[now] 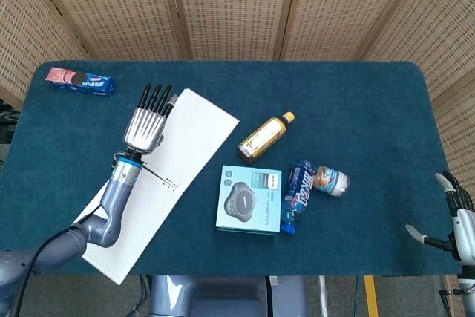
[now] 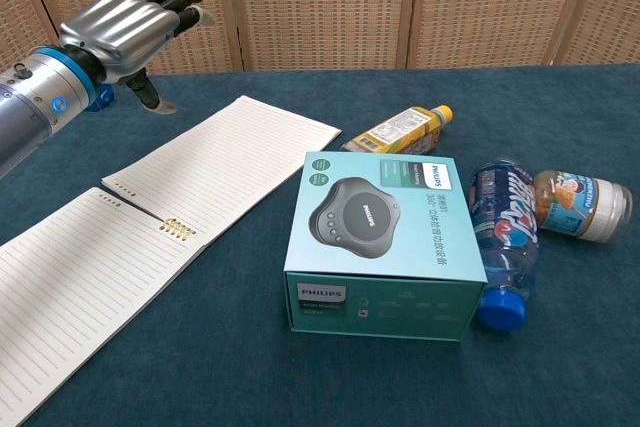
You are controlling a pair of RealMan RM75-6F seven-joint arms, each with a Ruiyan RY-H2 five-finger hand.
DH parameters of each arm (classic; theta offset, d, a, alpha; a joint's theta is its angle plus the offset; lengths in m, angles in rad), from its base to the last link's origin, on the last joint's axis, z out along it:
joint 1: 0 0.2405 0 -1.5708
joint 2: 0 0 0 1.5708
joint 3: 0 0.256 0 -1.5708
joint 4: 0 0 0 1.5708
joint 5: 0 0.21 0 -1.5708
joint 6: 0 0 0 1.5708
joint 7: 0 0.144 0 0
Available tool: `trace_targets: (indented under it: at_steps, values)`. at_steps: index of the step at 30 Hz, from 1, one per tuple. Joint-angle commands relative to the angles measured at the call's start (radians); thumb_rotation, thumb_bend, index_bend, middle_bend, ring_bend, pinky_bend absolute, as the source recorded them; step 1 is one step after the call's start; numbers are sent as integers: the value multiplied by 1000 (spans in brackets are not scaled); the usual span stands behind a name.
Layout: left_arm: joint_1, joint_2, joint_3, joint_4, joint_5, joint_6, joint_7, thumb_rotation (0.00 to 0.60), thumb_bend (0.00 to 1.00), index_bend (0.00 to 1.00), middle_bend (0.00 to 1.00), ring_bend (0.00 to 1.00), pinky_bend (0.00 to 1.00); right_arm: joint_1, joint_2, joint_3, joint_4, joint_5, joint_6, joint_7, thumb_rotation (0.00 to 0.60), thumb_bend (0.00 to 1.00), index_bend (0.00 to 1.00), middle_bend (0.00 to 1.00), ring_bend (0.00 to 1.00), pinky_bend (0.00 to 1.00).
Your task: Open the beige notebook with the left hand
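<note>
The beige lined-paper notebook (image 2: 190, 197) lies open and flat — the left robot hand (image 2: 125, 27) hovers at eleven o'clock, fingers spread, holding nothing.

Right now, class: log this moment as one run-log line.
notebook: open, lying flat | left hand: raised above it, holding nothing, fingers extended | right hand: idle at table edge
</note>
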Motion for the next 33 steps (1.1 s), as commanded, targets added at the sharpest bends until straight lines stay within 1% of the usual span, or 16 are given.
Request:
trace_targets:
  at_steps: [1,6,9,13,15,23,27,33]
  values:
    - [26,24,-1,-39,3,30,-39,600,36,0,0,0,24,0,0,0,0,0,1,0,600,53,29,0,0,0]
    - [106,90,9,-161,28,115,-198,600,13,0,0,0,25,0,0,0,-2,-2,2,-8,600,53,29,0,0,0]
    - [148,123,25,-205,48,159,-253,600,8,0,0,0,25,-1,-1,-1,-3,-2,3,-9,600,53,29,0,0,0]
    - [207,167,61,-252,87,223,-306,600,8,0,0,0,24,-2,-1,0,-5,-1,7,-10,600,53,29,0,0,0]
    - [244,185,80,-271,108,270,-333,600,7,0,0,0,24,-3,-2,0,-5,-2,9,-12,600,53,29,0,0,0]
    - [390,215,183,-306,187,432,-351,600,6,0,0,0,24,-5,-6,-1,-7,-6,15,-25,600,53,29,0,0,0]
    - [464,219,228,-328,205,486,-362,600,6,0,0,0,24,-6,-6,-2,-9,-7,17,-30,600,53,29,0,0,0]
    - [556,214,279,-325,256,582,-375,600,8,0,0,0,24,-7,-7,-3,-10,-8,18,-37,600,53,29,0,0,0]
